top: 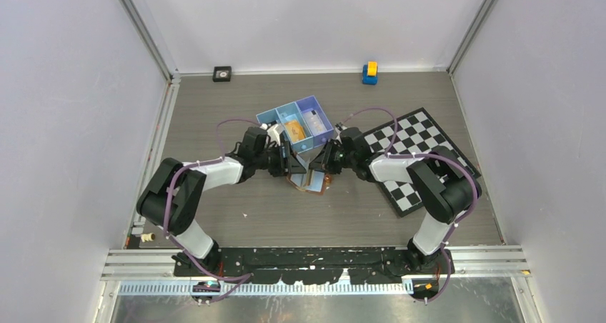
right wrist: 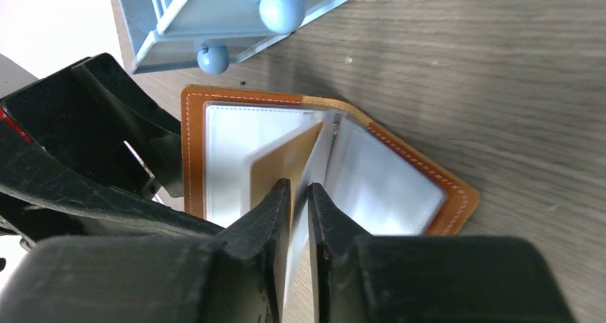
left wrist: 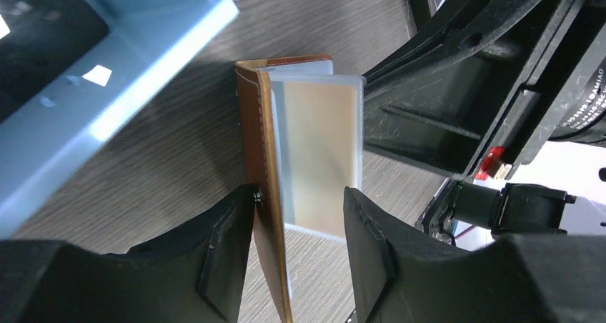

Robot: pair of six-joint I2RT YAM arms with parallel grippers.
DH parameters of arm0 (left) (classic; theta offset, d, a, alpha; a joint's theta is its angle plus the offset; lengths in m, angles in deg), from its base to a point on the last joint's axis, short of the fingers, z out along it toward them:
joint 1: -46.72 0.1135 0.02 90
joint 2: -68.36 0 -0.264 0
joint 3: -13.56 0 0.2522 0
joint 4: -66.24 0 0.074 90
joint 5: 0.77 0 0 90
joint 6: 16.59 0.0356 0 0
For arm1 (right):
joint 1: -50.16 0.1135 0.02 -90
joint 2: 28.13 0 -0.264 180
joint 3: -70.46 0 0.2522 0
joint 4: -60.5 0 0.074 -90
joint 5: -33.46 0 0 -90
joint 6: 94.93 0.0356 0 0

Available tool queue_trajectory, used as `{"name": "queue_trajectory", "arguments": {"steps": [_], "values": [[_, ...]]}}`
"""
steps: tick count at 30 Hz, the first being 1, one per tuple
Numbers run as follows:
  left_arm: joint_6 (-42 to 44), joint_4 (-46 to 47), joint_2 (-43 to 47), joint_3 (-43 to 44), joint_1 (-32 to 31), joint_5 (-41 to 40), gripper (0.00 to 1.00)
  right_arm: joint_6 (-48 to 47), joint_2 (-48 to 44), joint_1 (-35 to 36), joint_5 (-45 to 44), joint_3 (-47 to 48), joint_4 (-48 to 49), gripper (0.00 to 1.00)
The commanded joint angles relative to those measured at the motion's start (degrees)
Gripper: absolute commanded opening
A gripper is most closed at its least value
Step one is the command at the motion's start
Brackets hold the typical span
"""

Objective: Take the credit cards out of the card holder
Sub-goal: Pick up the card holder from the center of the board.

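**Card holder worked open between two pincers**

The card holder is seen lying open on the table, just in front of the blue tray and between the two arms. The right pincer is brought almost together and clamped on a thin pale sheet standing up from the holder's fold; whether that sheet is a card or a sleeve cannot be told. An orange card is shown tilted against it, its lower corner hidden behind one finger. The fingers of the left pincer are held apart, with the holder's brown cover standing upright against one of them and a pale leaf in the gap between. In the top view a flat orange piece is seen in the tray's middle compartment. The chequered board is laid to the right, partly under the right arm.
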State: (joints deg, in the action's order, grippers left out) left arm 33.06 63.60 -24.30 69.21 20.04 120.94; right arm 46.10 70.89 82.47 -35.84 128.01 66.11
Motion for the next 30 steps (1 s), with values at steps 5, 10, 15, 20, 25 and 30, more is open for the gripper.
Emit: {"name": "queue_trajectory", "arguments": {"steps": [5, 10, 15, 20, 25, 30], "values": [[1.33, 0.75, 1.43, 1.42, -1.54, -0.68, 0.51, -2.77, -3.60, 3.46, -3.21, 3.16, -2.97, 0.29], [1.31, 0.66, 1.71, 1.32, -1.54, -0.69, 0.53, -2.95, -2.98, 3.78, -2.85, 3.51, -2.93, 0.32], [1.34, 0.66, 2.63, 0.94, -1.54, -0.77, 0.57, -2.83, -2.91, 4.45, -2.52, 3.62, -2.67, 0.28], [-0.58, 4.37, 2.61, -0.38, -1.38, 1.19, 0.68, -3.08, -2.35, 5.18, -2.56, 4.34, -3.22, 0.26], [-0.96, 5.01, 3.41, -0.84, -1.10, 1.02, 0.69, -3.97, -2.34, 5.94, -3.59, 5.07, -4.79, 0.27], [-1.22, 4.31, 2.69, -0.50, -0.71, 0.64, 0.66, -4.31, -2.41, 6.40, -3.34, 5.19, -4.75, 0.29]]}}
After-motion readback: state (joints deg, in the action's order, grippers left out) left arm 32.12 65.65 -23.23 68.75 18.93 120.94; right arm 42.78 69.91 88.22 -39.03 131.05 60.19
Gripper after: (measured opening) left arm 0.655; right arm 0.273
